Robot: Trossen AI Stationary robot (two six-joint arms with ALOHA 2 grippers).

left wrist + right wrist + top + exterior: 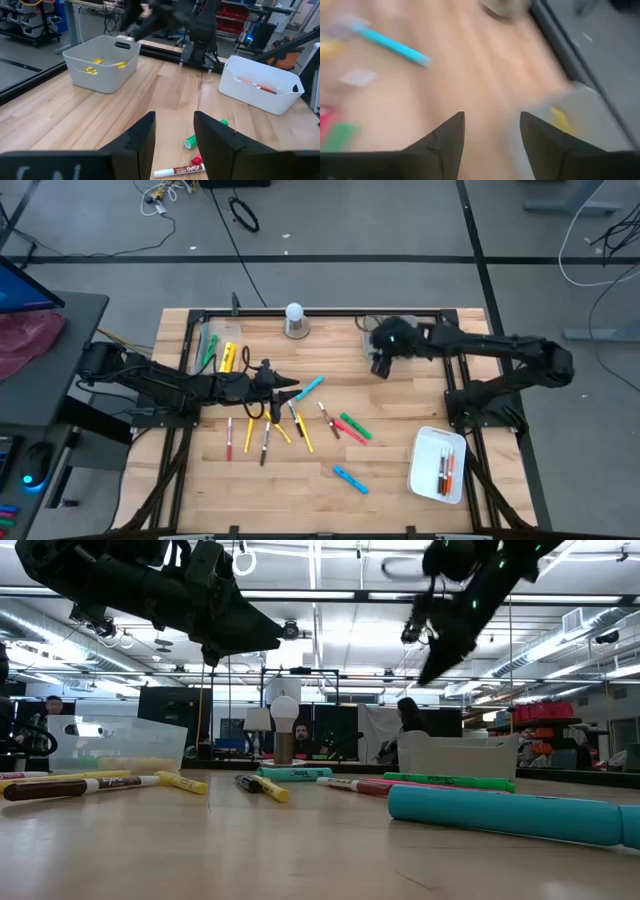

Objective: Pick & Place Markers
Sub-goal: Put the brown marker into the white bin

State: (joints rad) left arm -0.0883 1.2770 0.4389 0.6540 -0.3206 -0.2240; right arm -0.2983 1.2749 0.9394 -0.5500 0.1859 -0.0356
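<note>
The right gripper hangs above the tabletop near its far edge, fingers parted and holding nothing. The left gripper hovers over the middle, likewise parted and empty. Most markers lie loose mid-table; a few sit in the white tray at the near right corner.

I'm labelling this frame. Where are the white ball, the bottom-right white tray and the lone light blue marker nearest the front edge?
white ball (294, 312), high view, top of the ball.
white tray (425, 450), high view, bare floor near its upper end.
light blue marker (350, 479), high view, middle of its body.
</note>
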